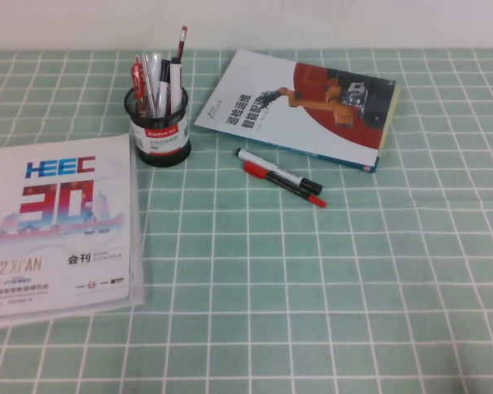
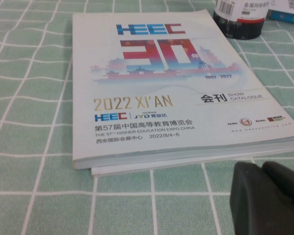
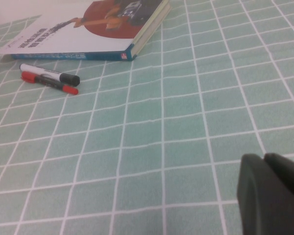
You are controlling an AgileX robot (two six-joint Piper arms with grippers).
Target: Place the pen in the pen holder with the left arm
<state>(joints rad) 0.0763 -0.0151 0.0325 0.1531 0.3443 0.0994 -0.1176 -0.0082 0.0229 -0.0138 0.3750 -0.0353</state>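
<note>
Pen (image 1: pixel 154 82) stands upright in the holder (image 1: pixel 159 135) near the counter's (image 1: pixel 329 312) far-left edge. Left pincer (image 2: pixel 264 196) and right pincer (image 3: pixel 267 188), both closed, hover above the counter.

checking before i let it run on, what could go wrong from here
The pen holder is already crowded, a pale pen among its contents; another reach could tip it.
The white marker and red marker lie loose by the book; either could be grabbed by mistake.
The left gripper, shut, hovers by the catalogue and could snag it. The right gripper, shut, is over bare cloth.
</note>
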